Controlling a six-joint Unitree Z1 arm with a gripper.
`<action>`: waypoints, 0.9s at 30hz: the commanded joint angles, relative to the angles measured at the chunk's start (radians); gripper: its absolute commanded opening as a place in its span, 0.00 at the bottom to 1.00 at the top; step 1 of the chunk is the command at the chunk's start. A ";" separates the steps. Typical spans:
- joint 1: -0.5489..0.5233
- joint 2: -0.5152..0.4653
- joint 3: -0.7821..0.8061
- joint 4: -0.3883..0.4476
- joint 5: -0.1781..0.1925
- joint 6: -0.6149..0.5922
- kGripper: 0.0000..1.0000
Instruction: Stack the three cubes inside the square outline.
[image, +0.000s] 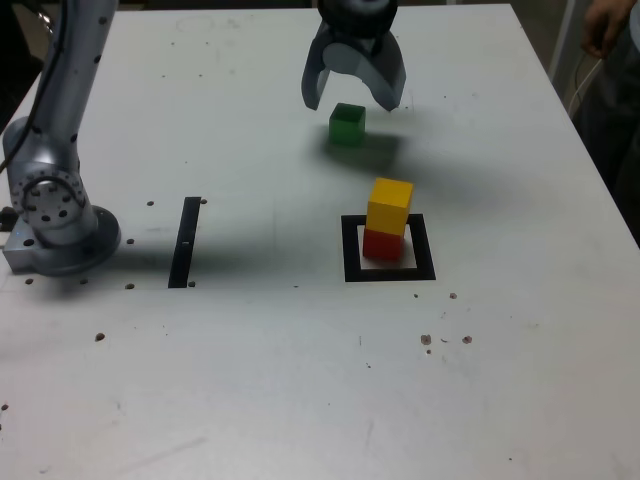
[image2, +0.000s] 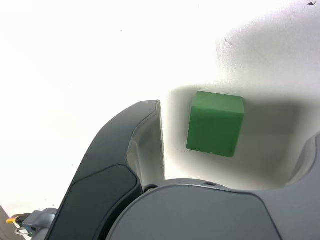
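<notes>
Cubes of three colours share the white table (image: 300, 400). Two are already stacked: the red cube (image: 382, 245) sits on the white centre of the square outline (image: 350, 250), right of the middle of the exterior view, and the yellow cube (image: 390, 205) rests on top of it, turned slightly askew so its edges do not line up with the red one below. The black border of the outline shows on all four sides around the stack.

Apart from them, the green cube (image: 347, 124) lies flat on the table in the upper middle of the exterior view, well above the stack in the frame. The gripper (image: 355, 98) hangs just over it, pointing downward, its two dark curved fingers spread wide to either side with nothing clasped between them. In the wrist view the green cube (image2: 215, 123) lies in the gap between the spread fingers, nearer one finger (image2: 125, 165) than the other, with a strip of bare table showing between the cube and that finger; no contact is visible.

At the left edge of the exterior view stands the arm's silver base (image: 55, 215), and beside it a narrow black strip (image: 185, 242) is laid on the table. In the upper right corner a person's arm (image: 605, 25) is partly in frame.
</notes>
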 joint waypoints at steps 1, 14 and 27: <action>0.002 0.018 0.000 -0.002 -0.005 0.006 0.96; 0.012 0.054 -0.005 0.009 -0.047 0.066 0.82; 0.012 0.090 -0.004 0.008 -0.052 0.076 0.69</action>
